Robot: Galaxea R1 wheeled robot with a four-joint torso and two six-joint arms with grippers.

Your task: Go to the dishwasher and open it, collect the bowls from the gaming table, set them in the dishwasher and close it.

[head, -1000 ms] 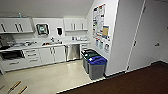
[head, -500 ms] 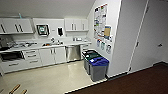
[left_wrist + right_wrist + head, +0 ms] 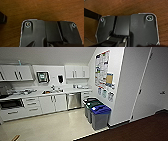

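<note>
The dishwasher (image 3: 74, 100) is a greyish panel under the kitchen counter (image 3: 30, 94), between white cabinet doors, and its door is closed. It stands across the pale kitchen floor (image 3: 55, 124), some way ahead and left of centre in the head view. The bowls and the gaming table are out of view. Both wrist views look down past the robot's dark plate onto brown wood-look floor (image 3: 50, 10) (image 3: 134, 6).
Three bins, the nearest with a blue lid (image 3: 100, 115), stand against the poster wall (image 3: 103, 70), right of the dishwasher. A white door (image 3: 152, 87) is at the right. Dark brown flooring (image 3: 140, 129) meets the pale kitchen floor ahead. A dark oven front (image 3: 10, 104) sits at the far left.
The whole head picture has shifted slightly, so the camera has moved; the kitchen and bins appear a little nearer. Nothing in the scene itself has moved.
</note>
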